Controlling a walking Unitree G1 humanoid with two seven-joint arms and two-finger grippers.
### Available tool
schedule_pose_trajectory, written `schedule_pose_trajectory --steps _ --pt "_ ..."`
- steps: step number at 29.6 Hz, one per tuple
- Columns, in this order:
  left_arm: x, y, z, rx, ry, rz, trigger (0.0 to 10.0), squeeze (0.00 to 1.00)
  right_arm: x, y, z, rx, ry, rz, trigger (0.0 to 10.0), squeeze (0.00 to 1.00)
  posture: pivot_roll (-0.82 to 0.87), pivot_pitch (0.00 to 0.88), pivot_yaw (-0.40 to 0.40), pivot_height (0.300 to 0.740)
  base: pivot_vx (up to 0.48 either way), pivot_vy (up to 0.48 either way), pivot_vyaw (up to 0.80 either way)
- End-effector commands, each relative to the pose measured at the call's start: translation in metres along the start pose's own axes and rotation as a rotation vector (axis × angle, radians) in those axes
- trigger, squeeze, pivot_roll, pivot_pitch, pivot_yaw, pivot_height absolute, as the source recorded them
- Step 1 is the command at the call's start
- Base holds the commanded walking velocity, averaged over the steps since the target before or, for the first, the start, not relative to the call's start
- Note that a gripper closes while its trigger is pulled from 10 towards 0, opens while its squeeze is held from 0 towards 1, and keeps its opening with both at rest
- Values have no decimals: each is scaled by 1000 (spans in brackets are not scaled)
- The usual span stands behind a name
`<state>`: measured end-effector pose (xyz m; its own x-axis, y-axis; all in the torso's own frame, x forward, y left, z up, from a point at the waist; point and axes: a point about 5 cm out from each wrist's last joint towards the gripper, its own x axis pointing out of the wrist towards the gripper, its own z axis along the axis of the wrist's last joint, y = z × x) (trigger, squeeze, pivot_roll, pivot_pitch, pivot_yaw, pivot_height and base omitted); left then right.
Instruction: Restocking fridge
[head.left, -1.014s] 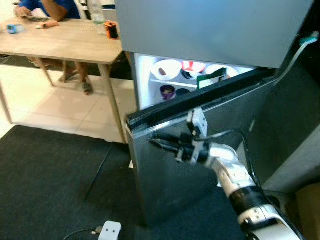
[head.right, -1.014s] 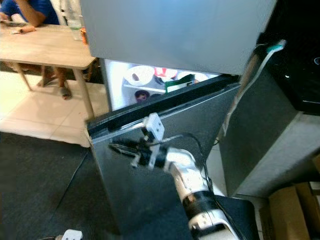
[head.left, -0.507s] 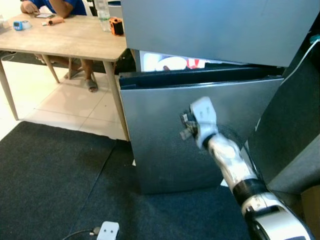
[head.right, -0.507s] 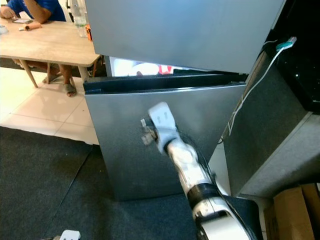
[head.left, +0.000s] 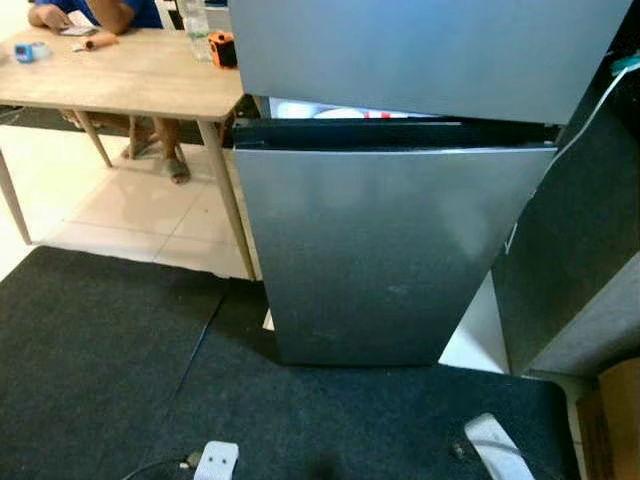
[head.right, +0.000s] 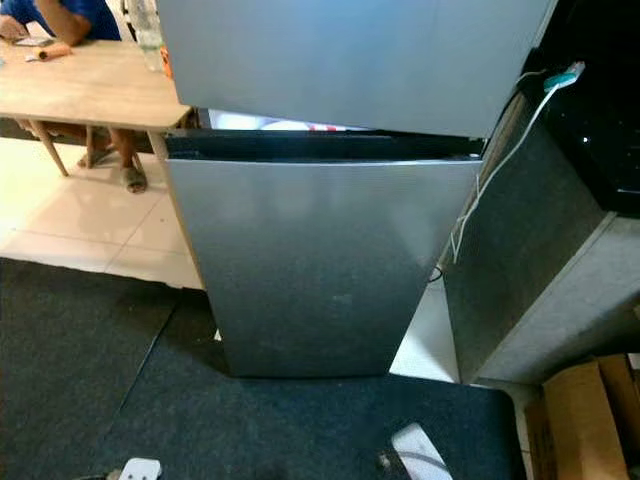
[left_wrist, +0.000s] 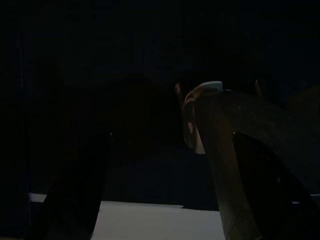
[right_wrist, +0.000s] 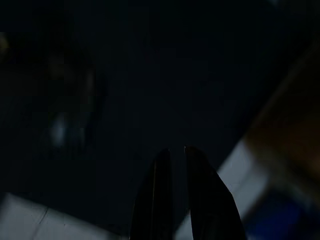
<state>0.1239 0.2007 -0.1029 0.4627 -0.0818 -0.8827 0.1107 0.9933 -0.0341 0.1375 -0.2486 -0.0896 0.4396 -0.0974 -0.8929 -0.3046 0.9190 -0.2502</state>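
In front of me stands the fridge (head.left: 390, 250), its grey lower door (head.right: 320, 265) nearly closed, with a thin lit gap along the door's top edge where a strip of the white and red things inside (head.left: 345, 112) can be made out, too narrow to tell what they are. The upper door (head.left: 420, 50) is closed above it. My right gripper (right_wrist: 176, 200) hangs low over dark ground, its two black fingers (right_wrist: 159, 195) drawn close together with only a sliver between the tips and nothing held. My left gripper (left_wrist: 165, 175) is in deep shade; its fingers (left_wrist: 235, 165) stand wide apart and empty over a pale strip of floor. A bit of my right arm (head.left: 495, 445) shows at the bottom edge of the eye view, over the black mat (head.left: 100, 360) that lies before the fridge. The white camera mount on my left wrist, with its cable, shows above the mat. To the left a wooden table (head.left: 130, 80) stands on pale tiles, with a person (head.left: 95, 12) seated at its far edge, a bottle (head.left: 196, 15) and a small orange object (head.left: 222, 50) near its right corner. A cardboard box (head.right: 590, 420) sits at the lower right.
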Motion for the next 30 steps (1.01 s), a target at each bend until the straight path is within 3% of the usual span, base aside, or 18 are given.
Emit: schedule_pose_trajectory --steps 1,4,14,30 --pt "-2 -6 -16 8 66 -27 10000 0 -2 2 -12 27 40 -1 10000 0 -79 110 -22 740 251 0 0" --pt "-1 -7 -15 12 66 -33 10000 0 -4 4 -22 24 59 2 10000 0 -79 110 -21 740 266 0 0" --pt "0 -7 -11 18 57 -39 10000 0 0 2 -4 18 -3 -8 10000 0 -78 106 -16 740 318 0 0" --pt "-1 -8 -12 18 60 -48 10000 0 0 7 4 59 -61 24 10000 0 -76 107 -14 740 319 0 0"
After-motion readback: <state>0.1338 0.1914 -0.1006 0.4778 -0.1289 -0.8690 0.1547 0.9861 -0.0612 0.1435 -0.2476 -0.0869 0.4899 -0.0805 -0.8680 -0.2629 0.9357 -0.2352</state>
